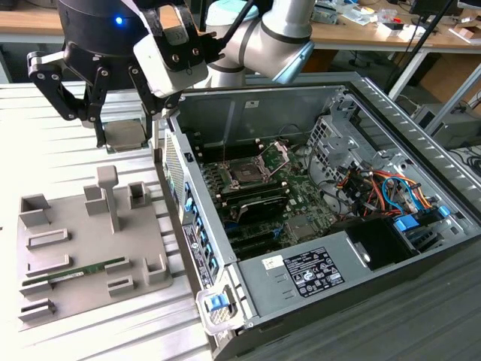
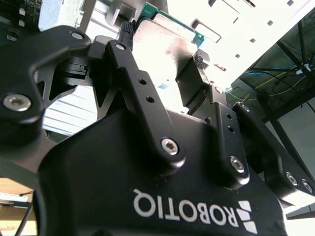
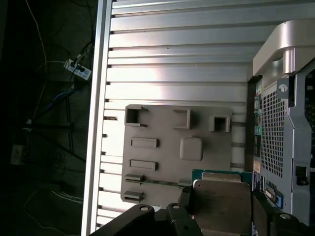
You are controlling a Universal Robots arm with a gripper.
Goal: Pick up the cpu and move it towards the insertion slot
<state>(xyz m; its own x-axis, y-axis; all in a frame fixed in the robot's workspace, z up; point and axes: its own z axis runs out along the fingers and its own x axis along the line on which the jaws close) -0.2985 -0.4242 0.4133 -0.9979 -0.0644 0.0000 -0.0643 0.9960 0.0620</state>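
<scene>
Exterior view, from its left: a grey fixture [image 1: 75,241] lies on the ribbed table [image 1: 30,158], with a green stick [image 1: 83,268] in one of its grooves. Above the fixture's far edge hangs the gripper [image 1: 125,128], its fingers closed partway onto the cpu [image 1: 124,137], which is clear of the fixture and held roughly level. Just to the exterior view's right stands the open case [image 1: 240,113], and well inside it the slot [image 1: 244,174], its bracket [image 1: 276,153] swung up. The likeliest trouble, I judge, is the case wall between cpu and slot. A low path would knock the chip against it, and since the fingers pinch only two opposite edges, a knock could tilt or drop it. The raised bracket is a second snag near the slot. The cpu is a flat square with a dull, smudged silvery lid, and a thin green rim shows past the lid in both wrist views.
</scene>
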